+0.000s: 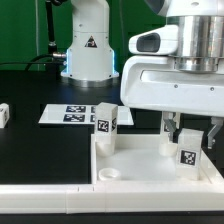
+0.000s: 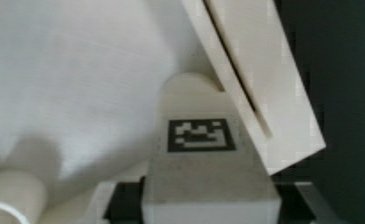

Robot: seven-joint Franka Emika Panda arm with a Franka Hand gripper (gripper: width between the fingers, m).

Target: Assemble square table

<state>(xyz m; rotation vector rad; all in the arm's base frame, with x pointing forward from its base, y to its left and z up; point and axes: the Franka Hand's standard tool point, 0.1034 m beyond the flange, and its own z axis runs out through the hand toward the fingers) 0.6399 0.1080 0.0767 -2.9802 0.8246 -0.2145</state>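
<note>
Nearest, the white tabletop (image 1: 140, 165) lies by the worktop's (image 1: 40, 150) near edge, two legs (image 1: 107, 122) standing on it. Narrowed fingers (image 1: 169, 127) hold a third leg (image 1: 187, 155) low beside the rim (image 2: 250, 70); a slight tilt could wedge it there, unseated.

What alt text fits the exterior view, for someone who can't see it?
The gripper holds a white tagged leg upright over the square tabletop, toward the exterior view's right. A second leg stands at the tabletop's far corner on that view's left, the marker board lying beyond it.
</note>
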